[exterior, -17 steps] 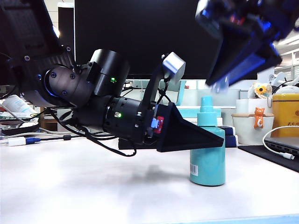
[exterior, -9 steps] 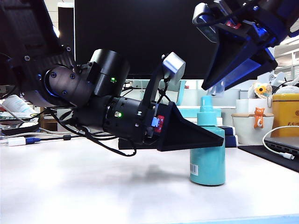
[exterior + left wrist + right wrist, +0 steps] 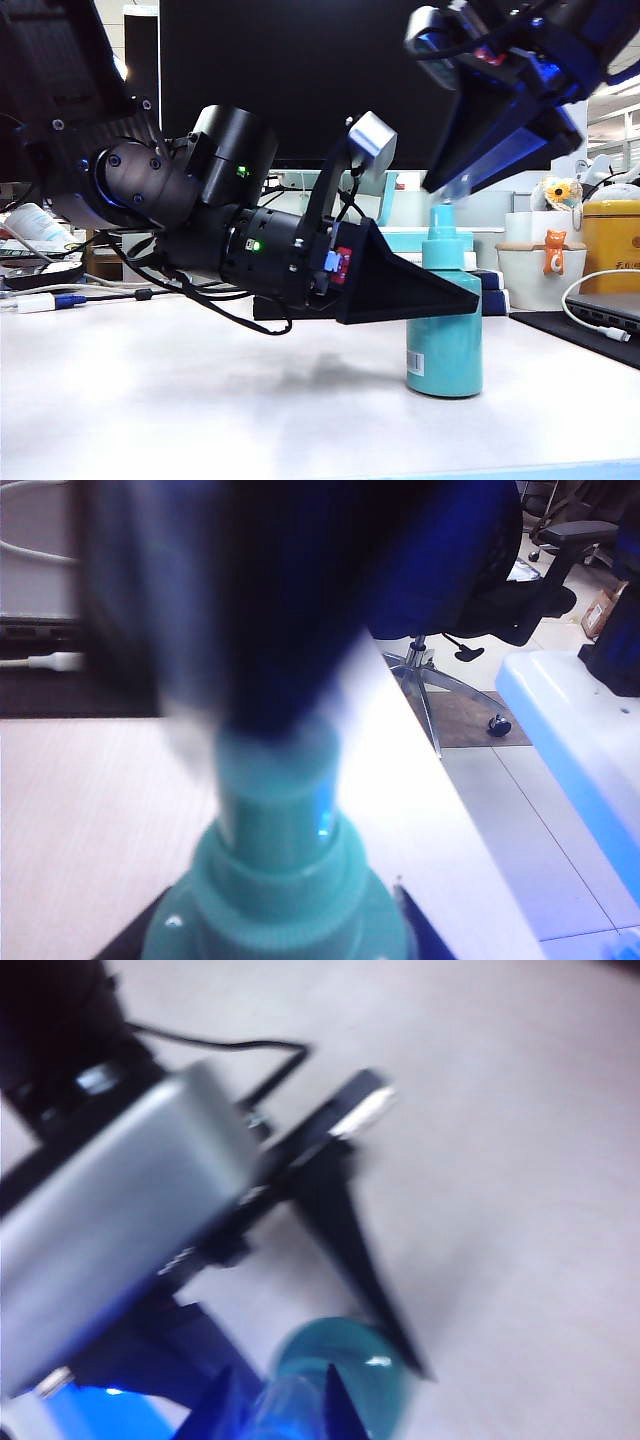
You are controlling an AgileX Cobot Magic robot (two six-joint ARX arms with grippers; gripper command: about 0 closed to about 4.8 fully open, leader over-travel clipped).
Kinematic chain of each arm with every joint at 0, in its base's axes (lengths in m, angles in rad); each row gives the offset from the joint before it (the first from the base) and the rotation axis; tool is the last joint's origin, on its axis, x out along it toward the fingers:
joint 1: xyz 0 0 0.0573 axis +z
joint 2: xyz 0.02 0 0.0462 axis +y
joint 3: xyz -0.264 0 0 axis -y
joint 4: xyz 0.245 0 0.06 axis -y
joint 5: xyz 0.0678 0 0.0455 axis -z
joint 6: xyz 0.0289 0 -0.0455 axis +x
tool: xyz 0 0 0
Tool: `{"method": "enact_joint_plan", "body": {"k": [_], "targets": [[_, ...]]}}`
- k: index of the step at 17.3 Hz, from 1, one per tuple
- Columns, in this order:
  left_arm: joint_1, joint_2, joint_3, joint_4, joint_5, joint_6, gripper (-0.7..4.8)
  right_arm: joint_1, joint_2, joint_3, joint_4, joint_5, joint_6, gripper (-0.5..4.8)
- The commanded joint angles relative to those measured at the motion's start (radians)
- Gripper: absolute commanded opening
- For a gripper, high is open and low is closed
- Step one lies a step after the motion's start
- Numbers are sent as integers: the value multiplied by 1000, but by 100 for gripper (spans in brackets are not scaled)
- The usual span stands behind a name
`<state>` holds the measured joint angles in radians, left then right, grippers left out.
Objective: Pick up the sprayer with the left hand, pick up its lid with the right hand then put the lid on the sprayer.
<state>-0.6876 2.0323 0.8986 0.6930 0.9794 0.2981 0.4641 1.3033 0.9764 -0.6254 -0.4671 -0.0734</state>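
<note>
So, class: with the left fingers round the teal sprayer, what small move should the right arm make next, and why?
Probably move the right gripper a little left, then down: the clear lid it holds sits just above and to the right of the sprayer nozzle, which the left gripper steadies on the table.

There is one sprayer [image 3: 444, 330] on the table [image 3: 200, 400], one clear lid [image 3: 457, 187] and two grippers: the left gripper [image 3: 470, 297] is at the sprayer's body and the right gripper [image 3: 450, 188] is above its nozzle. Behind them I count one dark monitor [image 3: 300, 70], one white cup with a brown rim [image 3: 535, 275] carrying one small orange figure [image 3: 554, 250], and one yellow container [image 3: 612, 232]. One white cable [image 3: 590, 310] lies at the right side.
</note>
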Motion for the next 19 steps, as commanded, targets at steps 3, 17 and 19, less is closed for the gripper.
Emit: {"method": "enact_joint_plan", "body": {"k": [3, 17, 19], "targets": [[-2, 6, -2, -30, -7, -3, 236, 48, 13, 6, 53, 32, -8, 1], [0, 6, -2, -70, -12, -3, 236, 46, 9, 27, 55, 111, -40, 306], [3, 5, -2, -69, -46, -2, 237, 45, -4, 43, 18, 162, -71, 307]]}}
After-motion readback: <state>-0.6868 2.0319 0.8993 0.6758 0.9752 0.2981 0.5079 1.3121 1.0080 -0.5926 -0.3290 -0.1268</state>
